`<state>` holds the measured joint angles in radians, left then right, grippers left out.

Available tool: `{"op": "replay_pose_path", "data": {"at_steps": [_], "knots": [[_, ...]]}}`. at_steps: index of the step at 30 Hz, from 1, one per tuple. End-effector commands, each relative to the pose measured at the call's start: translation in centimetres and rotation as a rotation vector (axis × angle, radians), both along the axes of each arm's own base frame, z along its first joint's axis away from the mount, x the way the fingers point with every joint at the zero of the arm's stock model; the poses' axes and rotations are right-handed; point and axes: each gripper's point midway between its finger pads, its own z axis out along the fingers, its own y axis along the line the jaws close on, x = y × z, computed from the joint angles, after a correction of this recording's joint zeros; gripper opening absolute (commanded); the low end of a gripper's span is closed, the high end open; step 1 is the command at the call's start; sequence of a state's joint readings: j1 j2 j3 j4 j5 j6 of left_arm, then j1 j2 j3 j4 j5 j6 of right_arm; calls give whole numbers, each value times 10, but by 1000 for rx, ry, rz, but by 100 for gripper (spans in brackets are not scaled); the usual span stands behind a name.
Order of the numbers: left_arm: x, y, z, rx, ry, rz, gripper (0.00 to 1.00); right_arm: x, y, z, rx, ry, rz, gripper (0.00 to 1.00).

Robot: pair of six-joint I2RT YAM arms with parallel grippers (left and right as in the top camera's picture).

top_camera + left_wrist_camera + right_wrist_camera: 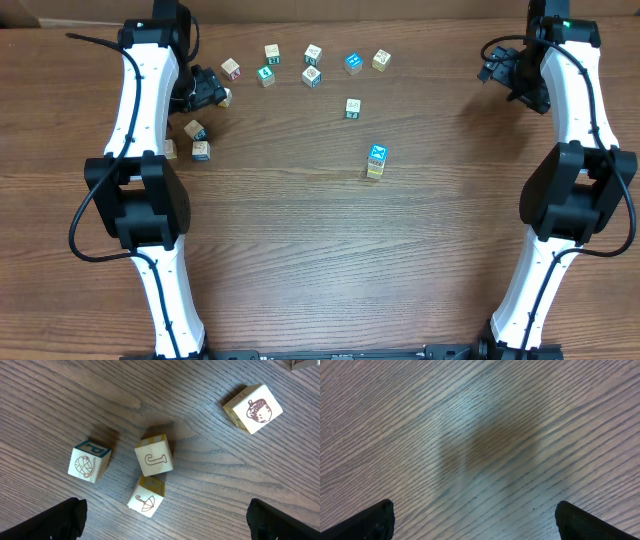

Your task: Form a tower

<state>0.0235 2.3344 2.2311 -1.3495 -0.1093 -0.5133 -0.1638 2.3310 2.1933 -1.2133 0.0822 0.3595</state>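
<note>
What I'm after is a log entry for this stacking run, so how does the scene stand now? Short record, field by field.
tower: short column, blue cube on top, standing alone right of the table's middle
loose cubes: a scattered row along the far side, a few more by the left arm
left pincer: open, empty, above the left group
under left pincer: J cube, umbrella cube close beside it, yarn-ball cube, acorn cube apart
right pincer: open, empty, over bare wood at far right
</note>
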Motion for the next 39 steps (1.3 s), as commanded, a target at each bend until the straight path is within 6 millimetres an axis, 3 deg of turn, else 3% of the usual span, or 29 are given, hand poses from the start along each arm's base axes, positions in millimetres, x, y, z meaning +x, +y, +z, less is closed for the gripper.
{"op": "replay_pose_path", "data": {"at_steps": [1, 8, 13, 26, 29, 32, 36, 39], "knots": [[4, 8, 0, 8, -6, -7, 100, 3, -4, 13, -8, -34, -10, 100], [-2, 54, 0, 8, -5, 88, 100, 3, -4, 13, -8, -34, -10, 100], [-5, 72, 0, 8, -5, 125, 100, 3, -4, 13, -8, -34, -10, 100], [-5, 71, 0, 9, -5, 124, 100, 4, -7, 14, -27, -39, -10, 100], [-5, 71, 0, 9, -5, 125, 99, 22, -23, 24, -117, -114, -13, 100], [-5, 71, 0, 8, -5, 125, 99, 39, -26, 31, -129, -188, -16, 100], [-5, 71, 0, 9, -5, 125, 100, 43, -27, 34, -132, -206, -17, 100], [-5, 71, 0, 9, -5, 125, 100, 50, -13, 34, -55, -240, 4, 100]]}}
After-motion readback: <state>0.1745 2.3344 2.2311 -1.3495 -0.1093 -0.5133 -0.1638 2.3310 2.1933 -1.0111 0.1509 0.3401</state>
